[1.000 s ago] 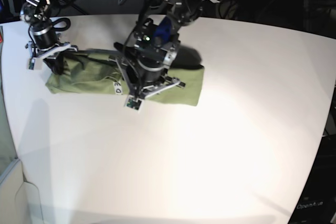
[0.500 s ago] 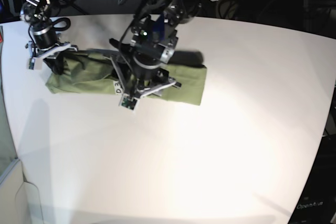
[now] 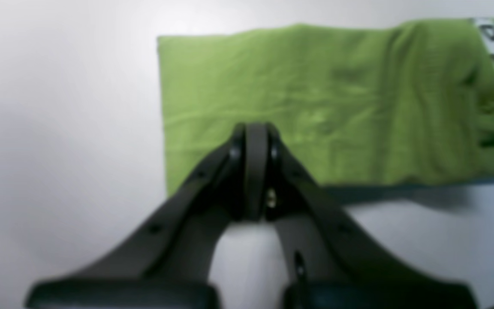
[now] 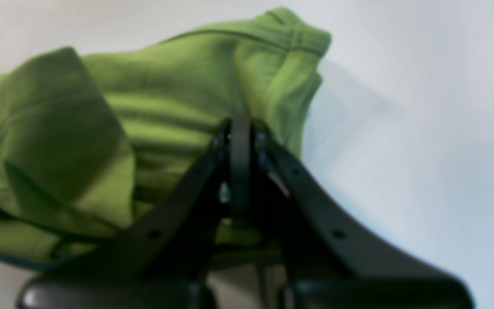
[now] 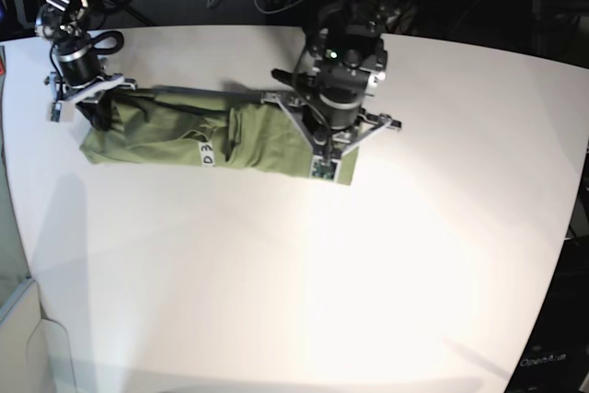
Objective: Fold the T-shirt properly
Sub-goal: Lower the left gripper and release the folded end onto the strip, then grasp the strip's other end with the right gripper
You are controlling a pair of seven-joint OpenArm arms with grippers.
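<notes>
Base view, L to R. Far left, at about 10 o'clock on the white table (image 5: pixel 386 255), the right gripper (image 5: pixel 95 114) sits on the left end of the T-shirt (image 5: pixel 166 135). Its wrist cam shows the fingers (image 4: pixel 240 163) pressed together w/ no gap over bunched green cloth; looks like a pinch on that end, but whether any fabric is actually caught betw. the tips I can't tell, too blurred.

The T-shirt lies as a long narrow band running 9-to-3 across the upper-left part of the table, so the lengthwise folds look done. Middle is lumpy, w/ a white tag (image 5: pixel 206 154) showing at the band's 6 o'clock edge. The left end is rumpled, the right end flat and squared.

Right end of the band: the left gripper (image 5: pixel 333 140) hangs over it, fingers (image 3: pixel 255 171) closed tight on each other. The wrist cam shows the cloth flat beyond the tips, nothing visibly held.

Judgement: roughly past halfway. Left to do: cross-fold the band end-to-end into a compact rectangle, and flatten the bunched mid and left part. Prob. needs the left gripper to reopen and take a corner at the right end first.
</notes>
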